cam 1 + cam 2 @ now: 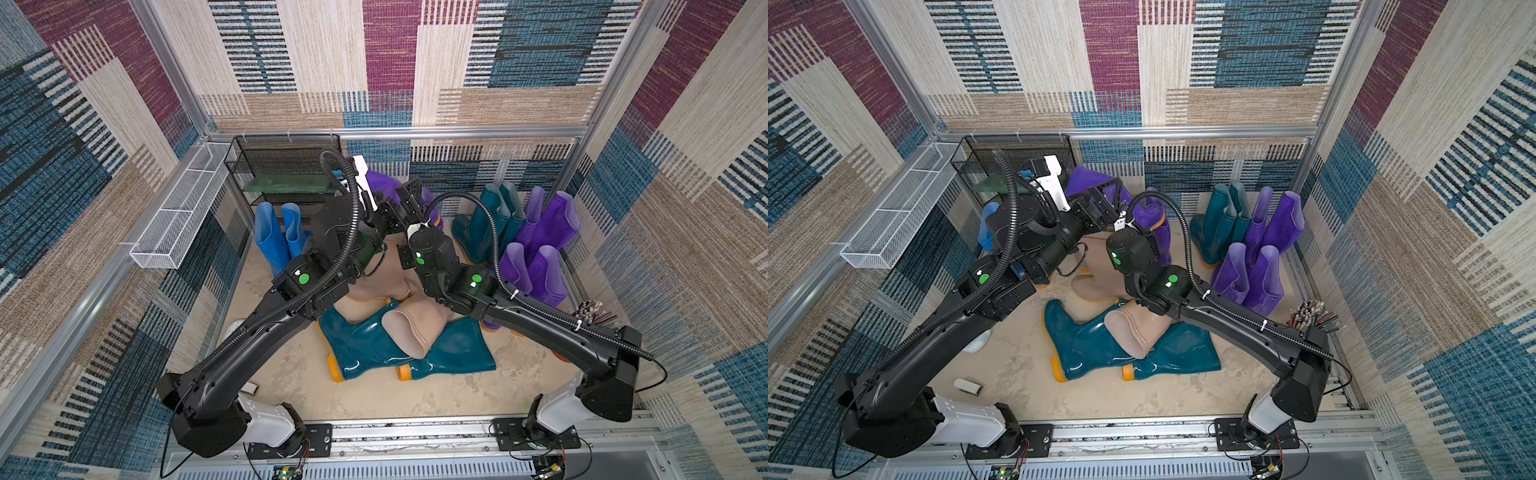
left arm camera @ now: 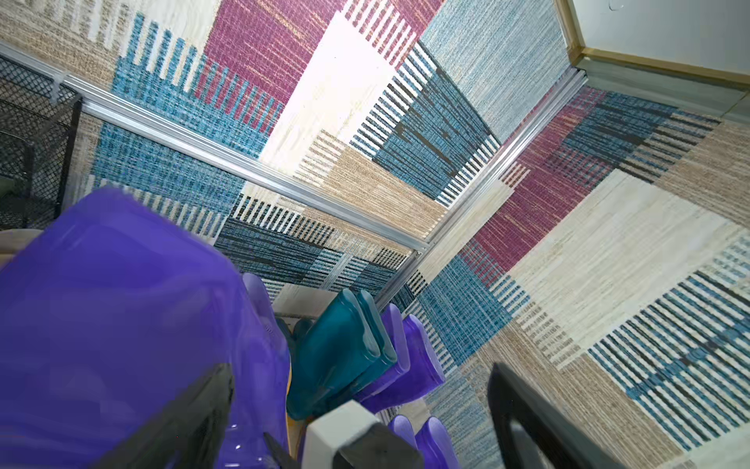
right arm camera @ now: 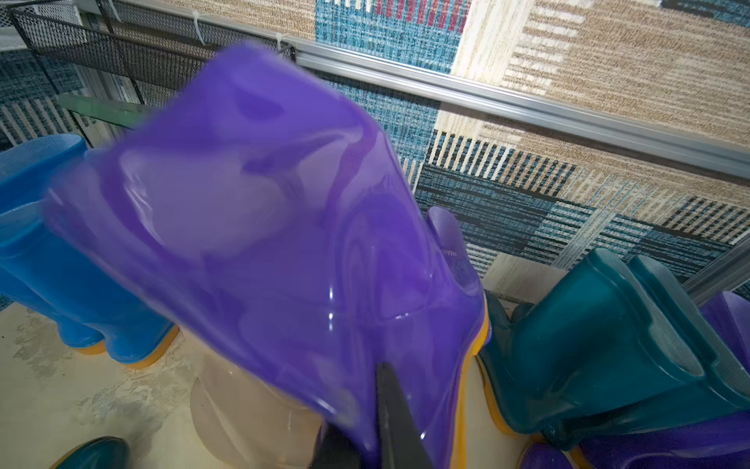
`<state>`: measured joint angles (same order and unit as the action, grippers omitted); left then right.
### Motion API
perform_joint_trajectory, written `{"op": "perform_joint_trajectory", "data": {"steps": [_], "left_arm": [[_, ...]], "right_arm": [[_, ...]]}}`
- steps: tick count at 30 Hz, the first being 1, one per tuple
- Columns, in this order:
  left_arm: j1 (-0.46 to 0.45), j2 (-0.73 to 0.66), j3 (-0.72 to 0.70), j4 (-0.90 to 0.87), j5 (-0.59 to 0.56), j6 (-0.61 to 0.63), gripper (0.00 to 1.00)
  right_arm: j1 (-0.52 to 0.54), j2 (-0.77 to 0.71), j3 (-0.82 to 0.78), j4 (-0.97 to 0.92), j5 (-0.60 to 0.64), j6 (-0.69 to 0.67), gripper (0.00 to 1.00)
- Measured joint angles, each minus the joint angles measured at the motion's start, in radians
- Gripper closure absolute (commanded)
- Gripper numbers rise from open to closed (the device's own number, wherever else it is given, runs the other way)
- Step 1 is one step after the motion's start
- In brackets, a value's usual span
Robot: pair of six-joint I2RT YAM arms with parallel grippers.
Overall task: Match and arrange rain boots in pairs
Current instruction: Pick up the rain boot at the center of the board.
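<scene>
Purple boot (image 3: 284,243) pinched in closed right claw (image 3: 365,426); left claw (image 2: 357,373) spread wide, empty. Blue pair (image 1: 278,232) stands left of claws, teal pair (image 1: 490,220) and purple pairs (image 1: 536,249) right. Fallen teal boots (image 1: 374,345) and beige boots (image 1: 415,328) nearer the base than claws, unpaired.

The left arm (image 1: 249,353) and right arm (image 1: 552,328) are mounted on black plates (image 1: 316,436) screwed to the aluminium base rail (image 1: 415,432). Directly above the rail, each arm is fitted with a white rounded shoulder housing (image 1: 266,419). Beyond these housings, the links are clad in smooth black tapered shells.

Black corrugated conduit (image 1: 345,249) is routed along each arm away from the rail. On the right arm it is secured by white cable ties (image 1: 577,325). Round green markers (image 1: 304,278) are carried on the joint housings farthest from the rail. The left gripper (image 2: 357,410) is equipped with black fingers (image 2: 523,410). Thin black cables (image 1: 166,436) are looped beside the rail.
</scene>
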<state>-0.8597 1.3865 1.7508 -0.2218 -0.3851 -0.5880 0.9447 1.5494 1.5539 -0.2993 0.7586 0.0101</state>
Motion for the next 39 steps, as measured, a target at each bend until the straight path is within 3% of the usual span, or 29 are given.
{"op": "perform_joint_trajectory", "data": {"steps": [12,17,22,30,36,39], "left_arm": [[0.024,-0.100,-0.088,0.042,-0.001,0.075,0.00],[0.068,-0.176,-0.182,0.059,-0.005,0.098,0.00],[0.094,-0.206,-0.239,0.066,0.020,0.117,0.02],[0.092,0.002,-0.096,-0.068,0.190,0.128,0.13],[0.050,0.221,0.064,-0.210,0.311,0.151,0.20],[0.025,0.319,0.157,-0.266,0.325,0.166,0.29]], "right_arm": [[-0.020,-0.095,-0.046,0.026,-0.027,-0.019,1.00],[-0.045,-0.173,-0.046,0.026,-0.156,-0.054,1.00],[-0.135,-0.277,-0.089,0.071,-0.327,-0.067,1.00],[-0.372,-0.401,-0.196,0.131,-0.530,-0.060,1.00],[-0.498,-0.398,-0.229,0.151,-0.635,-0.023,1.00],[-0.552,-0.397,-0.240,0.152,-0.684,-0.005,1.00]]}}
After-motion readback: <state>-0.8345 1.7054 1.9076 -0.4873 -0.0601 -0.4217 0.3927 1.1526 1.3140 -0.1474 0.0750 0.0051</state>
